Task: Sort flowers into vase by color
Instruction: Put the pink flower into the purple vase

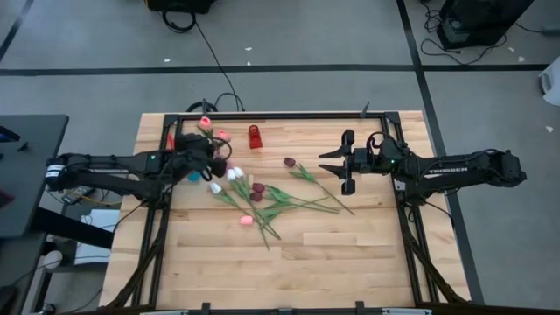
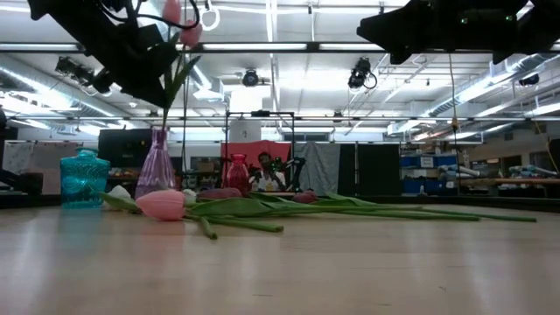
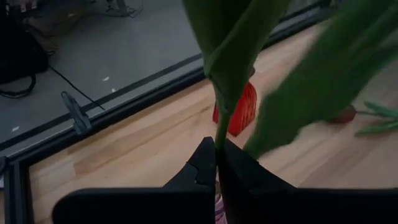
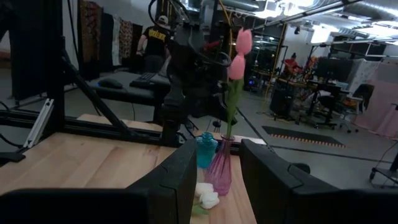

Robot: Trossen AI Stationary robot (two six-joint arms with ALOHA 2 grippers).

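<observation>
With its fingers clamped on a pink tulip's stem above the purple vase, the left gripper must lower and release, while the right gripper waits, fingers apart.

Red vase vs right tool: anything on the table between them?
High view: one maroon tulip lies just below that line; otherwise bare wood from red vase to open right tool.

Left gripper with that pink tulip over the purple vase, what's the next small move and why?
Probably lower it a little, then let go. The left gripper is shut on the stem of a pink tulip, whose stem already runs down into the purple vase beside another pink one. The right gripper waits open.
</observation>
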